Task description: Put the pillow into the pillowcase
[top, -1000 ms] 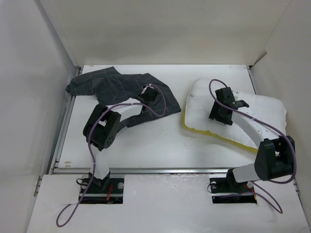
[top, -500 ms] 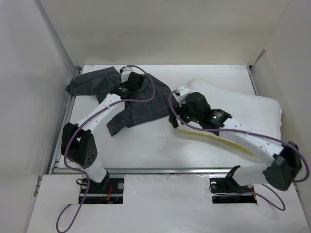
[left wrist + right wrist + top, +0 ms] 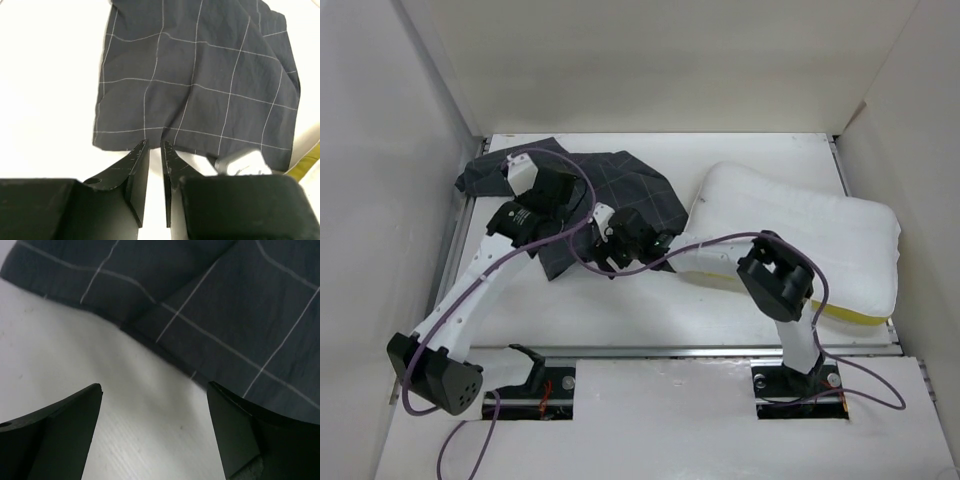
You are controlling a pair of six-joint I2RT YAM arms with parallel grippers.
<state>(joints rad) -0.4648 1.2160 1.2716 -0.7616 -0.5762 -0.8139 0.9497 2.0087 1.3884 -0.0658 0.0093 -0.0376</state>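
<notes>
On the table (image 3: pixel 650 300), the pillowcase (image 3: pixel 630 190) lies spread in the upper left of the top view — the pillow (image 3: pixel 820 235) lies just beside it, filling the right.

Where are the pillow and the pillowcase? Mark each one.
pillow (image 3: pixel 800 225): top view, on its white middle.
pillowcase (image 3: pixel 200 85): left wrist view, on the middle of the checked cloth.

Pillowcase (image 3: pixel 200 90): thin matt cloth, creased. Pillow (image 3: pixel 800 225): soft fabric, smooth. Left claw (image 3: pixel 155 145): matt blk plastic. Table (image 3: pixel 45 75): smooth, matt.
</notes>
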